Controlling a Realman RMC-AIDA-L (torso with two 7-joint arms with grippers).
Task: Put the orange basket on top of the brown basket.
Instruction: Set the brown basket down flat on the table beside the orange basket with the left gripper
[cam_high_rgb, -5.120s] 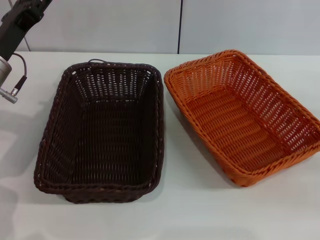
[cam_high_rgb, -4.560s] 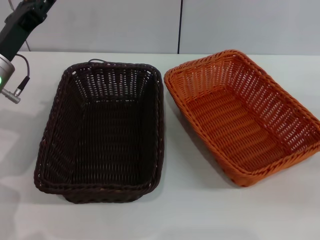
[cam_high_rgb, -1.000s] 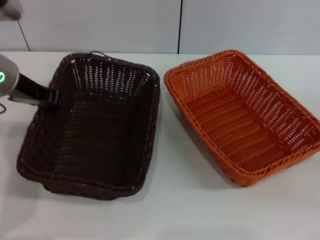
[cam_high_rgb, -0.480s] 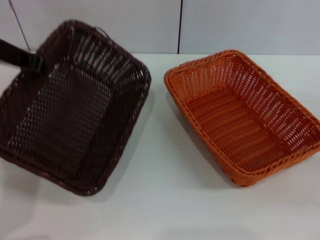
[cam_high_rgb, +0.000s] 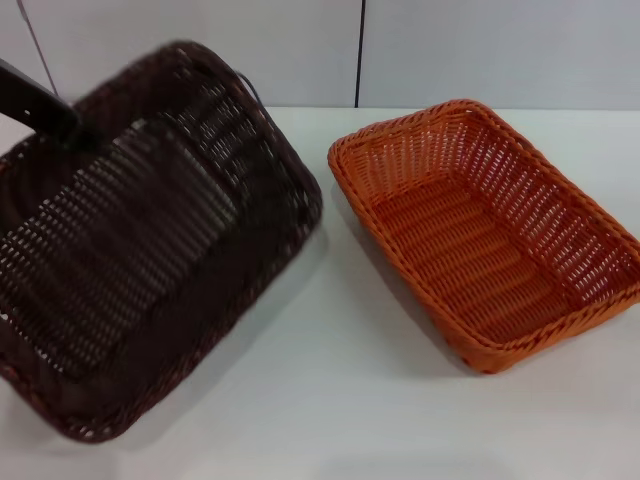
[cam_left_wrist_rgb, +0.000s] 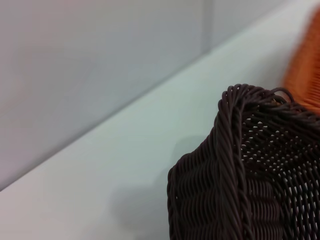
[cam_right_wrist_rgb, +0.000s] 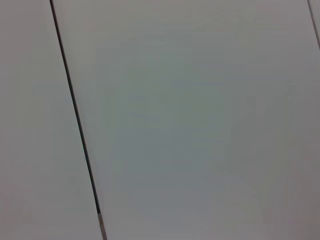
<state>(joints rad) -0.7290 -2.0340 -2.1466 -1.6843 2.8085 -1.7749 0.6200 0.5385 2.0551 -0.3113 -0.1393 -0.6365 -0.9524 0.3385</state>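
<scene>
The brown basket hangs off the table at the left of the head view, tilted steeply with its opening facing me. My left gripper is shut on its far left rim and holds it up. A corner of the brown basket shows at the lower right of the left wrist view, with a bit of the orange basket behind it. The orange basket stands upright on the white table at the right, apart from the brown one. My right gripper is out of view.
A pale wall with a dark vertical seam runs behind the table. The right wrist view shows only wall panels and a seam. Bare tabletop lies between and in front of the baskets.
My left gripper came down to the brown basket's left rim, took hold, and has lifted and tipped the basket up and toward me. The orange basket has not moved.
</scene>
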